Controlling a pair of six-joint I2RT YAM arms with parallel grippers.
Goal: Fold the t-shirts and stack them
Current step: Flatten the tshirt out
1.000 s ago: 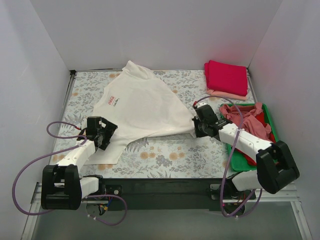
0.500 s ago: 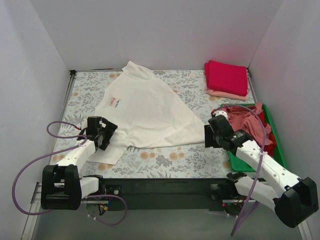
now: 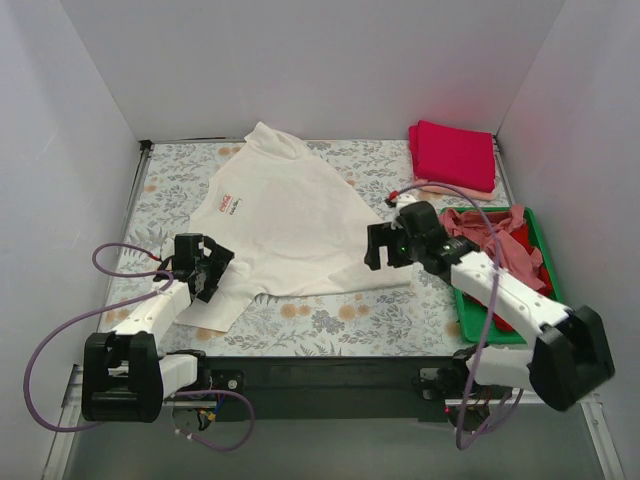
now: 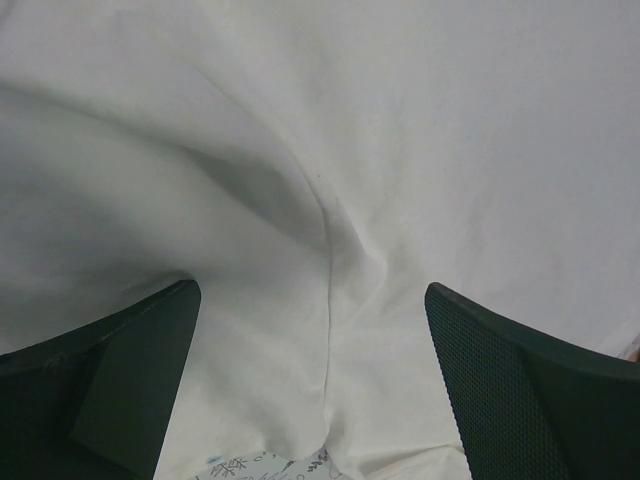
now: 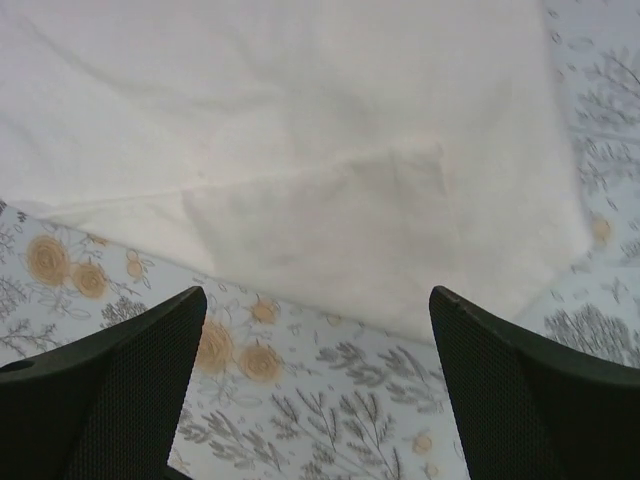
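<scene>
Cream shirt is lying flat on the tablecloth, its long axis running diagonally from far-left to near-right, logo showing only from above. Left gripper is gaping wide over a seam. Right gripper, also spread, is overlooking the shirt's edge.

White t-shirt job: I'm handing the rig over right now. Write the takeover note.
Left gripper: jaws open, over the near-left part of the cream-white shirt, holding nothing.
Right gripper: jaws open, over its near-right edge, holding nothing.
Done: magenta shirt folded on pale pink shirt, far right corner.
To do: cream-white shirt lies spread, unfolded; dusty-pink shirt and red shirt crumpled in the green tray.
</scene>
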